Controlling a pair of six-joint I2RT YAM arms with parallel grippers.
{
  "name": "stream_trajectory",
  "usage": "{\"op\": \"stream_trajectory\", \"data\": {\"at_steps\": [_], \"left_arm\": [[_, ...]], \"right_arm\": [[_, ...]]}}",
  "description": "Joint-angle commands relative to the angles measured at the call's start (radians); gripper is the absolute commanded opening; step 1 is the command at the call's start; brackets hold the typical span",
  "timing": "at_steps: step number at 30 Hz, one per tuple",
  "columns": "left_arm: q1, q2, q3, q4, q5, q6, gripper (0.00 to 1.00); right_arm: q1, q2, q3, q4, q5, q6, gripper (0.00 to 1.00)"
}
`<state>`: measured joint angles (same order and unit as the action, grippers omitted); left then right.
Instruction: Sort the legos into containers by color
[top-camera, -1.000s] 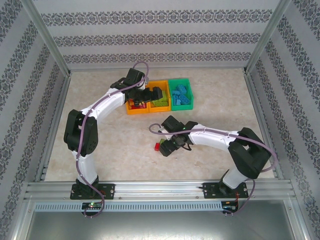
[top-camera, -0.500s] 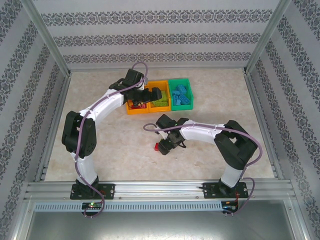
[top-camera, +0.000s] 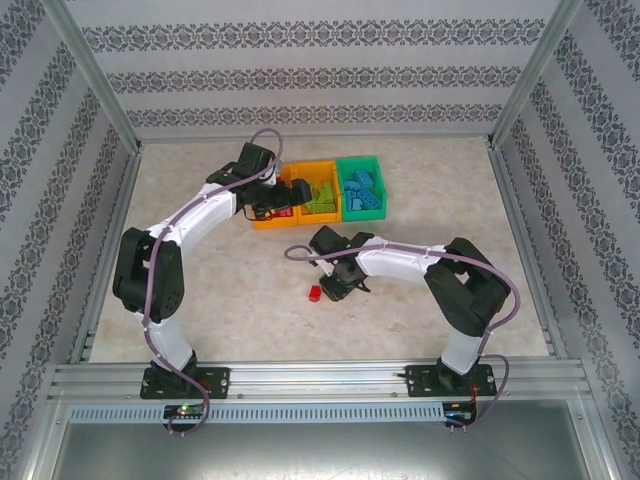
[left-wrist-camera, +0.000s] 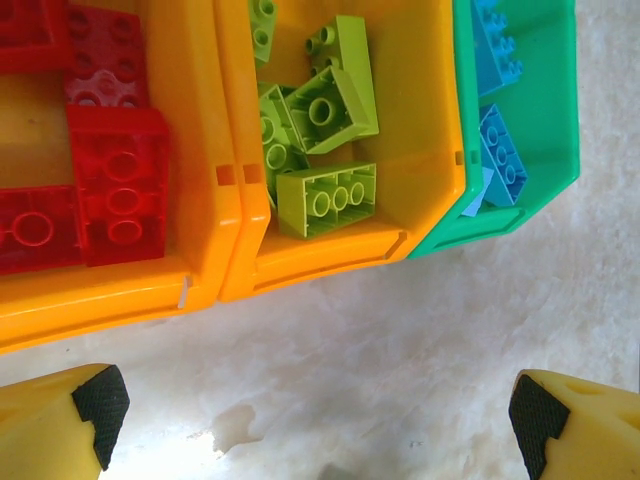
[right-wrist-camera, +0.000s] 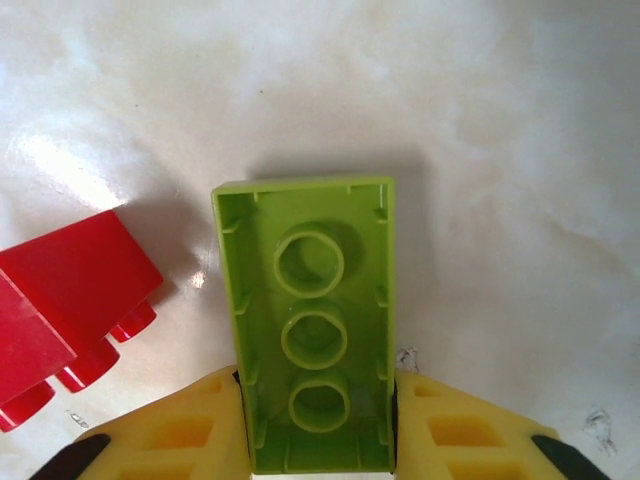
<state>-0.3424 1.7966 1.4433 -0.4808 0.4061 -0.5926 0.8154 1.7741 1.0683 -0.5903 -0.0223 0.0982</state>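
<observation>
Beside a red lego (right-wrist-camera: 75, 275), right jaws clamp a lime lego (right-wrist-camera: 315, 330); left jaws gape wide.

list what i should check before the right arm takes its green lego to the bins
1. Grip: right hand shut on the lime brick, fingers on both long sides. Ok.
2. Neighbours: red brick lies beside it, apart. Ok.
3. Lift: whether the lime brick is off the table. Cannot tell.
4. Target: middle orange bin holds lime bricks and has room. Ok.
5. Route: left hand hangs open at the bins' near edge, probably in the way. Not ok.
</observation>
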Motion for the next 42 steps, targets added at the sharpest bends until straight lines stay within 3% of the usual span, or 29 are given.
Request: {"op": "stream_trajectory", "data": {"at_steps": [1, 9, 14, 18, 23, 32, 38, 42], "left_arm": [[0.014, -0.043, -0.027, 0.006, -0.027, 0.006, 1.0], [0.016, -0.093, -0.09, -0.023, -0.067, 0.048, 1.0], [0.014, -0.133, -0.131, -0.048, -0.078, 0.086, 1.0], [-0.003, -0.177, -0.182, -0.072, -0.084, 0.127, 1.0], [-0.086, -0.213, -0.244, -0.123, -0.115, 0.183, 1.0], [-0.246, -0.259, -0.372, -0.135, -0.179, 0.195, 1.0], [-0.367, -0.198, -0.345, -0.149, -0.213, 0.173, 1.0], [-0.42, -0.14, -0.302, -0.176, -0.221, 0.162, 0.99]], "right_arm": [[-0.015, -0.055, -0.024, 0.017, 0.019, 0.011, 0.25], [-0.132, -0.164, -0.026, 0.116, -0.113, 0.087, 0.18], [-0.221, -0.154, 0.052, 0.181, -0.207, 0.153, 0.18], [-0.283, -0.059, 0.208, 0.19, -0.284, 0.236, 0.18], [-0.327, 0.108, 0.441, 0.166, -0.319, 0.346, 0.19], [-0.355, 0.366, 0.73, 0.104, -0.307, 0.471, 0.23], [-0.363, 0.446, 0.812, 0.081, -0.262, 0.516, 0.31], [-0.372, 0.477, 0.852, 0.066, -0.273, 0.528, 0.47]]}}
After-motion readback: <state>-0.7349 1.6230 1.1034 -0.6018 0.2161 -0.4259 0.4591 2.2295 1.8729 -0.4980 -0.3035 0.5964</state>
